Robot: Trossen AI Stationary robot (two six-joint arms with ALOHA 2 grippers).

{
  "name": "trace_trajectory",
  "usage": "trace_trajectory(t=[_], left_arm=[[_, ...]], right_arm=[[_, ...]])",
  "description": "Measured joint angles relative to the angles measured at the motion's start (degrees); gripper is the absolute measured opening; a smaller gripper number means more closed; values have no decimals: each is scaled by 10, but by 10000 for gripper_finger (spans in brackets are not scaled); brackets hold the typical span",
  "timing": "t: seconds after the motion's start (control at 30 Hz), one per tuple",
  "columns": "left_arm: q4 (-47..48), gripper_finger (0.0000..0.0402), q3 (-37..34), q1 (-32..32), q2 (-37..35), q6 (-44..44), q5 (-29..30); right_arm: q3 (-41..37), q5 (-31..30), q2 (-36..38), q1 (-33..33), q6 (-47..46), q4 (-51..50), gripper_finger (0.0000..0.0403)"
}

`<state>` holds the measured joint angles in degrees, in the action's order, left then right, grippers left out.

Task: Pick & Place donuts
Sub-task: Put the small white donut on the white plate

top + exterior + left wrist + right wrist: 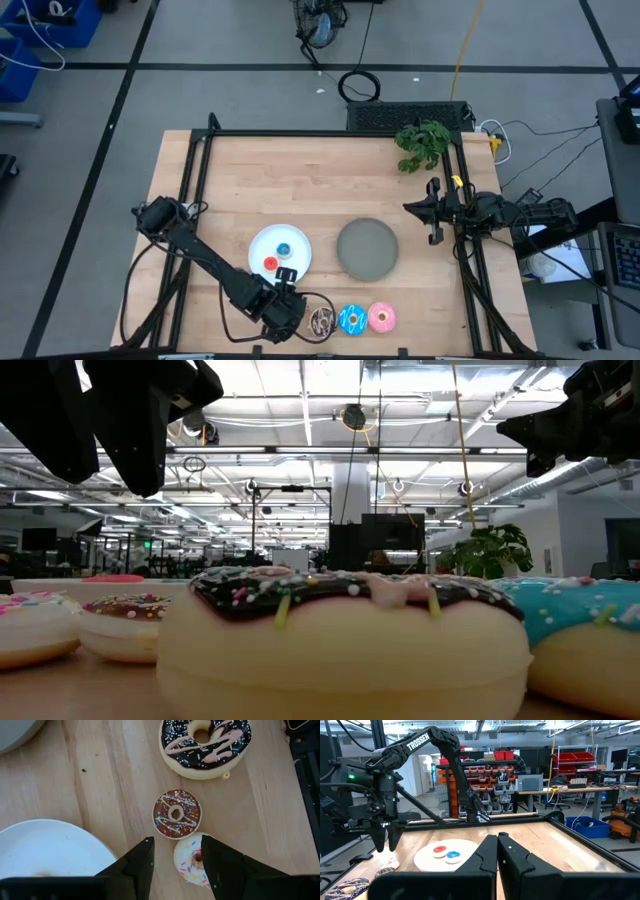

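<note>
Left wrist view: left gripper (176, 861) jaws released, beside white plate (45, 847), over white-pink donut (192, 860); brown donut (176, 813) just beyond; right gripper (497, 851) clenched empty

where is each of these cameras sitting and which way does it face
High: overhead, straight down; both arms, white plate.
Low: table height, level across; sprinkled dark donut up close, arms overhead.
Left wrist: downward; open left gripper over white-pink donut.
Right wrist: across table; shut right gripper.
Shared: the plate, high and right wrist.
</note>
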<state>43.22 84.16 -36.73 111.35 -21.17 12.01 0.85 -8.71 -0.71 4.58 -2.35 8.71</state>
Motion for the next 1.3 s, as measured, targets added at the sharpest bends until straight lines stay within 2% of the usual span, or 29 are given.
trace_trajectory(t=[0.27,0.4,0.7,1.03,1.3], left_arm=[[0,166,0,0,0,-1,-2],[0,166,0,0,0,-2,-35],[0,166,0,-3,0,-10,-26],[-7,166,-1,-11,49,-4,-36],[7,166,-1,-13,51,-3,-31]], right_arm=[[0,0,0,0,0,0,0],[0,0,0,0,-3,-3,0],[0,0,0,0,0,-4,0],[0,-1,0,0,11,0,0],[0,-2,0,0,15,0,0]])
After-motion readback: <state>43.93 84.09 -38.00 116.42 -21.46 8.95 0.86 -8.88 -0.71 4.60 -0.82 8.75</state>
